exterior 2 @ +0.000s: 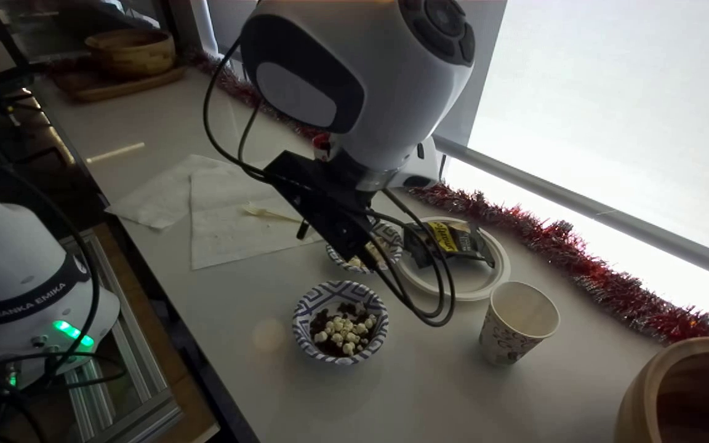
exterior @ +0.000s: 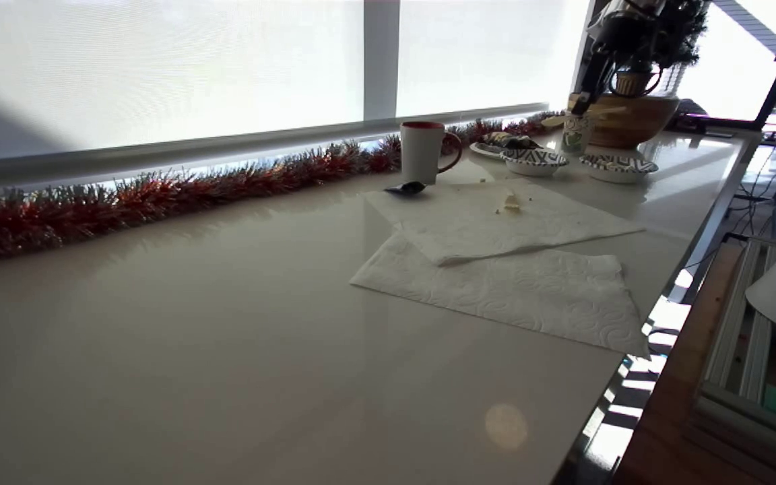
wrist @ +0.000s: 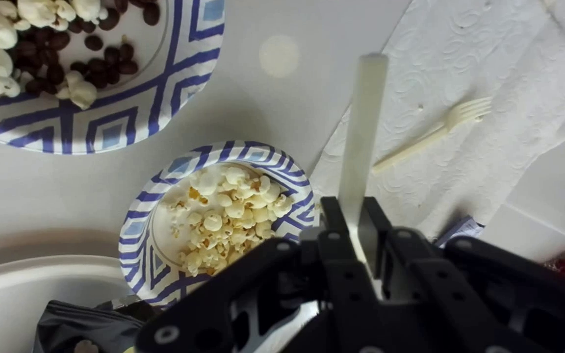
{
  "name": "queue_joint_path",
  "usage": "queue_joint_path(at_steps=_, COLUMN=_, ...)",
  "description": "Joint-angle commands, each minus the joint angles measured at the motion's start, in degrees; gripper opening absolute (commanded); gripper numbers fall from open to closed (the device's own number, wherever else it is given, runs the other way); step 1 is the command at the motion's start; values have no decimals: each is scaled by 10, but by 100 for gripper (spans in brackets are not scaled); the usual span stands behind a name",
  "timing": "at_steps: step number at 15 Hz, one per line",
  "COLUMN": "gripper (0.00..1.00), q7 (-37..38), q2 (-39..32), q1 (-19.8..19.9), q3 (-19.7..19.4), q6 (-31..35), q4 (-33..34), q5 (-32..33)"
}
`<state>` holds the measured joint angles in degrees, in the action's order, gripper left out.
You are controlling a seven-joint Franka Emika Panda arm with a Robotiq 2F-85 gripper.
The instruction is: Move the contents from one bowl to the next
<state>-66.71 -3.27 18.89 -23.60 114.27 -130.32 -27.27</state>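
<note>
A patterned paper bowl with only popcorn (wrist: 133, 240) lies below and left of my gripper in the wrist view; it is partly hidden behind the gripper in an exterior view (exterior 2: 337, 261). A second patterned bowl (wrist: 184, 68) holds dark beans and some popcorn; it also shows in an exterior view (exterior 2: 340, 288). My gripper (wrist: 353, 211) is shut on the handle of a pale utensil (wrist: 363, 117) and holds it above the table, near the popcorn bowl. The utensil's working end is hidden in the wrist view, so I cannot tell its kind.
A pale fork (wrist: 429, 142) lies on paper towels (exterior: 523, 289). A white plate (exterior 2: 496, 277) carries a black snack bag (exterior 2: 453, 240). A paper cup (exterior 2: 517, 320), a wooden bowl (exterior 2: 644, 394) and a white mug (exterior: 420, 155) stand around. Tinsel (exterior: 159, 202) runs along the window.
</note>
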Motion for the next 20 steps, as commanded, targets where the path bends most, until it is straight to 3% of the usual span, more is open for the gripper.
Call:
queue_joint_path(at_steps=1, gripper=3, q7=-35, q2=-42, q1=29, q3=11, q6=-54, q4=43, q5=-48)
queue_joint_path(at_steps=9, gripper=3, q7=-87, q2=-83, q1=71, q3=19, q6=-167, q4=91, q5=-100)
queue_joint_path(at_steps=12, gripper=3, q7=-81, q2=-82, q1=72, q3=19, q6=-148, q4=88, q5=-92)
queue_joint_path(at_steps=15, gripper=3, q7=-66, q2=-45, q1=59, q3=19, q6=-83, q4=53, q5=-66)
queue_joint_path(at_steps=20, gripper=3, q7=-21, q2=50, q1=30, q3=27, q6=116, q4=-50, q5=3)
